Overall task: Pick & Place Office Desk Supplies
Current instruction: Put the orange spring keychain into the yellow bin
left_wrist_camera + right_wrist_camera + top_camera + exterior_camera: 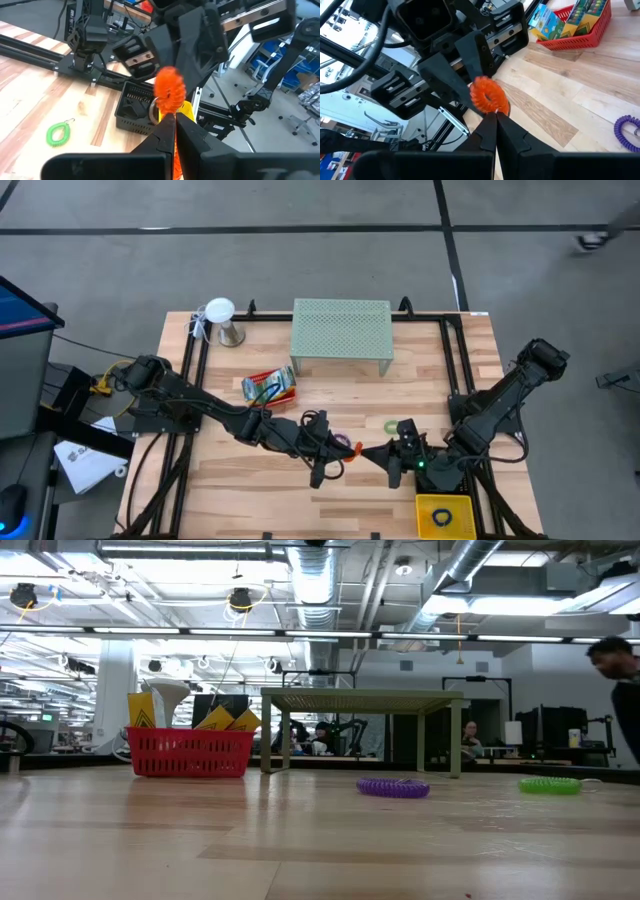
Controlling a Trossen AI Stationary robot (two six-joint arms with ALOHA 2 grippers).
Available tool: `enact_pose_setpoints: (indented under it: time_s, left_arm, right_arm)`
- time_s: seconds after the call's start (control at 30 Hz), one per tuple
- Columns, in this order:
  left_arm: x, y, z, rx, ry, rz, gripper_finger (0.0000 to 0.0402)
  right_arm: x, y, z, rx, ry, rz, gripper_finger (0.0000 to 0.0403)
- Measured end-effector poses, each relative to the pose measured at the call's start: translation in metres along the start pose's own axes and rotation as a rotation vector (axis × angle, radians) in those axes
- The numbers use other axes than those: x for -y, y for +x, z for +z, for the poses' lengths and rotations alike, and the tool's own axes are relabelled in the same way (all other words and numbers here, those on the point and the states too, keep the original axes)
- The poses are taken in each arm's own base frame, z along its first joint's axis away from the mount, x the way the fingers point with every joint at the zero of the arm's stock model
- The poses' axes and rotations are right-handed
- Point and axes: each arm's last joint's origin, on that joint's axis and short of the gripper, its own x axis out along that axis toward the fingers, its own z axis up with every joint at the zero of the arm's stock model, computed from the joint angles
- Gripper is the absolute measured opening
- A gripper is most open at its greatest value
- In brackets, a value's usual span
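Mid-table, raised off the wood: left gripper [335,452] and right gripper [385,455] tip to tip — both clenched on one orange coil loop [169,90], a handover. Loop sits between the fingertips, neither arm nearer. Farther off — purple coil [393,787], green coil [549,784], still loose.

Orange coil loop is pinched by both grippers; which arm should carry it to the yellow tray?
Right. The yellow tray lies beside the right arm, and the right gripper pinches the orange coil; the left gripper is farther off.
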Motion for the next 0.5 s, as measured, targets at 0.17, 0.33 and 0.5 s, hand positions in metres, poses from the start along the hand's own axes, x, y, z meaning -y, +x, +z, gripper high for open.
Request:
enact_pose_setpoints:
  time_s: [0.17,0.33,0.5]
  left_arm:
    - [-0.001,0.000,-0.002,-0.022,0.007,0.009,0.0000]
    - [0.000,0.000,-0.004,-0.054,0.007,-0.027,0.0003]
    - [0.003,-0.003,-0.004,-0.091,0.009,-0.082,0.0025]
  right_arm:
    - [-0.002,-0.006,-0.005,0.012,0.007,0.005,0.0000]
    - [-0.003,-0.012,-0.009,0.030,0.021,0.011,0.0000]
    - [-0.006,-0.016,-0.010,0.050,0.034,0.024,0.0000]
